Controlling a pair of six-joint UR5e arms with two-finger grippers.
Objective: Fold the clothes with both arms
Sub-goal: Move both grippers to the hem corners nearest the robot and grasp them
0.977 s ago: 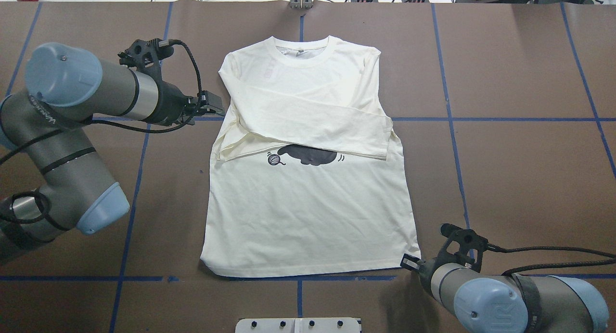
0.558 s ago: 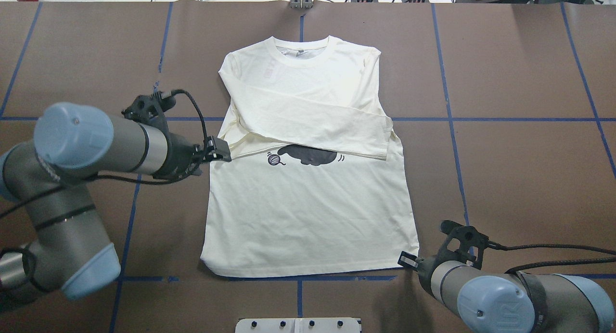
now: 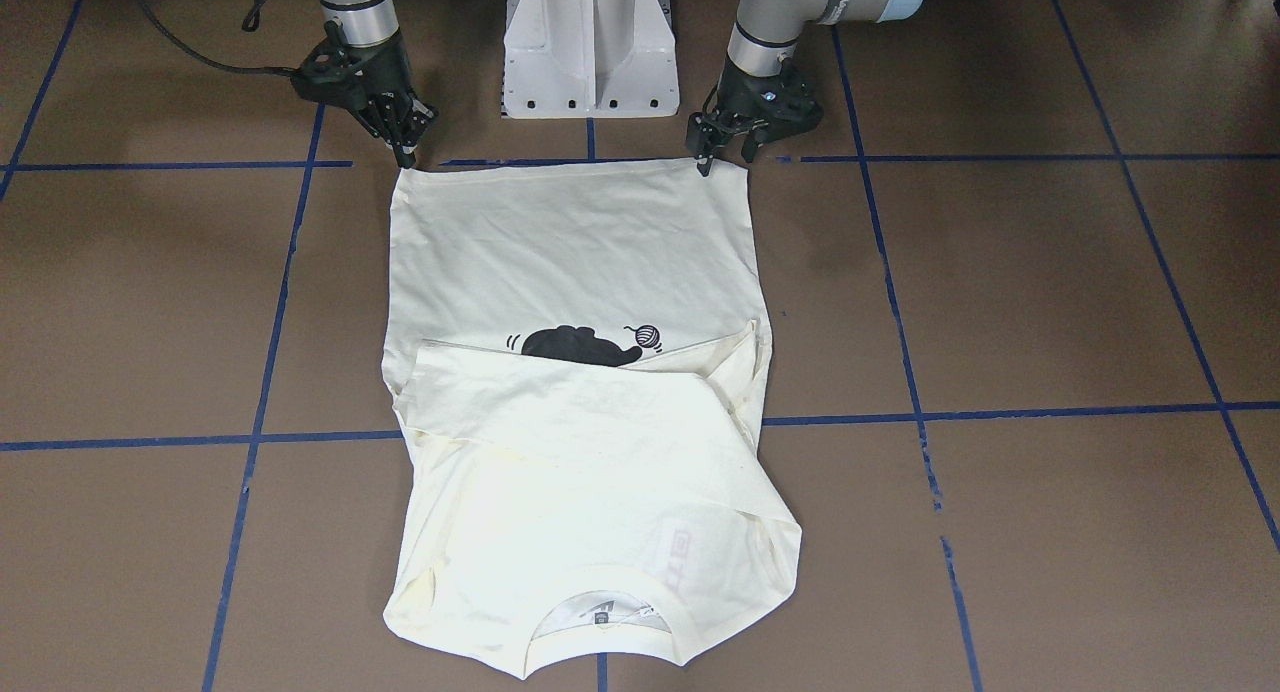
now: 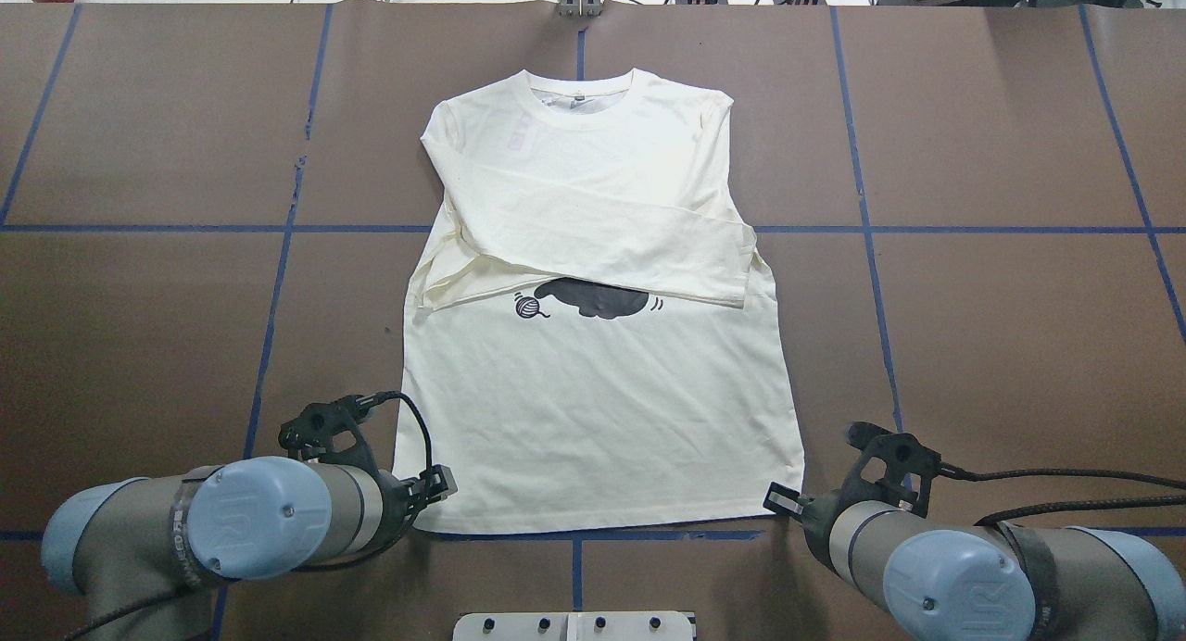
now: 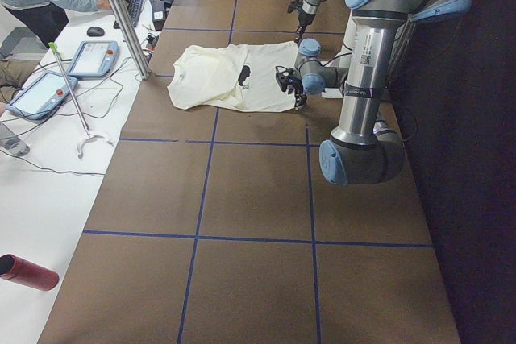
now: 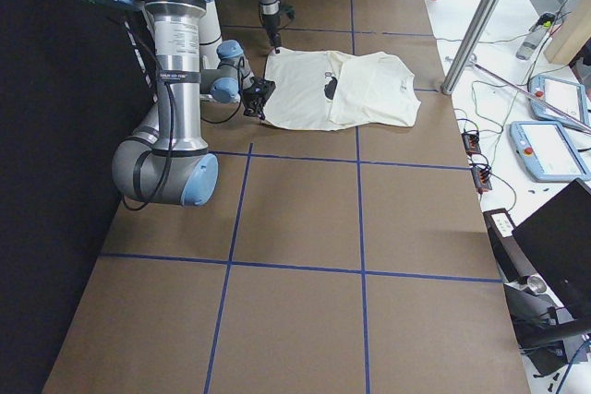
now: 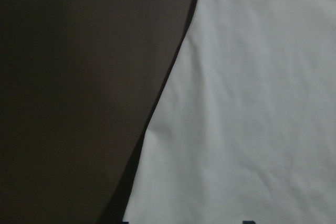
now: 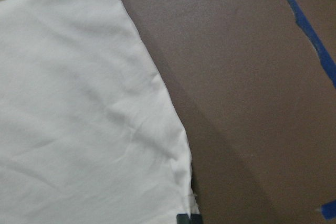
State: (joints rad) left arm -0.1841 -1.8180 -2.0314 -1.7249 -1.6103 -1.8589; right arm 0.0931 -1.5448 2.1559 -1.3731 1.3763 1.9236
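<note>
The T-shirt lies flat in the middle of the tabletop. Its collar points toward the far edge, and its hem runs along the blue tape line nearest the robot. Both sleeves are already crossed over the chest, half covering the cat print. By my reading, what you have left is the lengthwise fold, hem up toward collar.

That is why the arms sit where they do, one at each hem corner, so the cloth can be lifted evenly. The left gripper hangs at the hem's left corner with its fingers spread and nothing in them. Its wrist view shows cloth below and two dark tips far apart. The right gripper is at the hem's right corner, its tip right by the cloth edge. It is shut, but I cannot tell whether it is already pinching the cloth.

Before any lift, you will want both corners pinched. A one-sided lift would likely skew the shirt and spill the sleeves.
</note>
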